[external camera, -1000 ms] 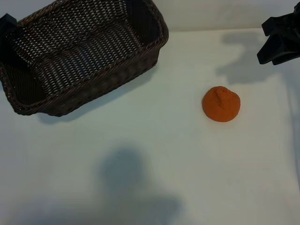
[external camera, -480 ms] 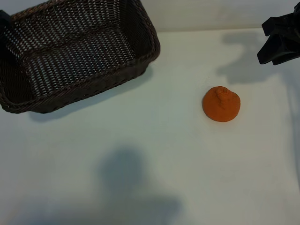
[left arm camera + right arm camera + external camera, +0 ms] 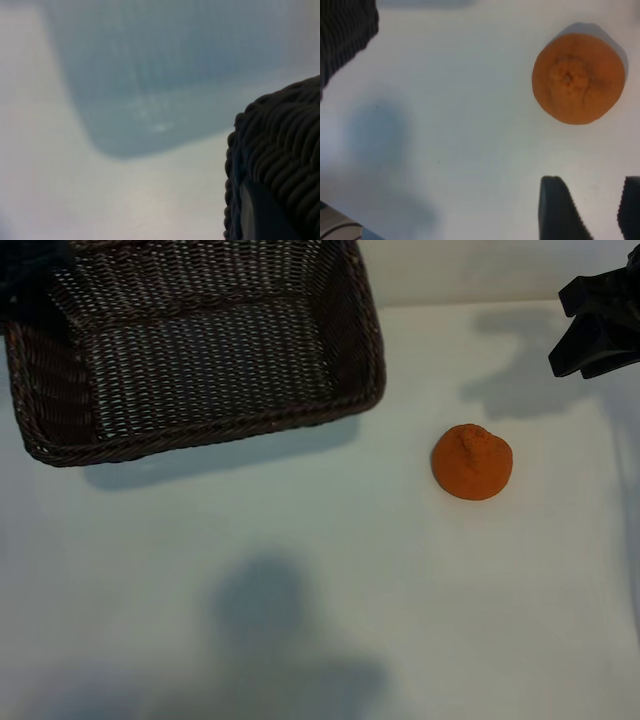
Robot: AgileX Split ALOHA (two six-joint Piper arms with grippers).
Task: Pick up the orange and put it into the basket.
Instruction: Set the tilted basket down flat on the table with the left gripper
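Observation:
The orange (image 3: 472, 462) lies alone on the white table right of centre, and in the right wrist view the orange (image 3: 578, 78) shows its nub from above. My right gripper (image 3: 598, 328) hangs open at the far right, behind the fruit and apart from it, with both dark fingers (image 3: 561, 210) empty. The dark wicker basket (image 3: 200, 440) fills the back left. My left gripper (image 3: 30, 275) is shut on its far-left rim; in the left wrist view one finger (image 3: 261, 215) presses against the braided rim (image 3: 280, 135).
The white tabletop (image 3: 330, 570) spreads between the basket and the orange. A soft shadow (image 3: 285, 640) lies near the front edge. The back edge of the table (image 3: 450, 305) runs behind the orange. A basket corner (image 3: 345, 35) shows in the right wrist view.
The basket has swung round and shifted right, toward the orange, with my left gripper holding its rim. The orange and the right gripper have stayed still.

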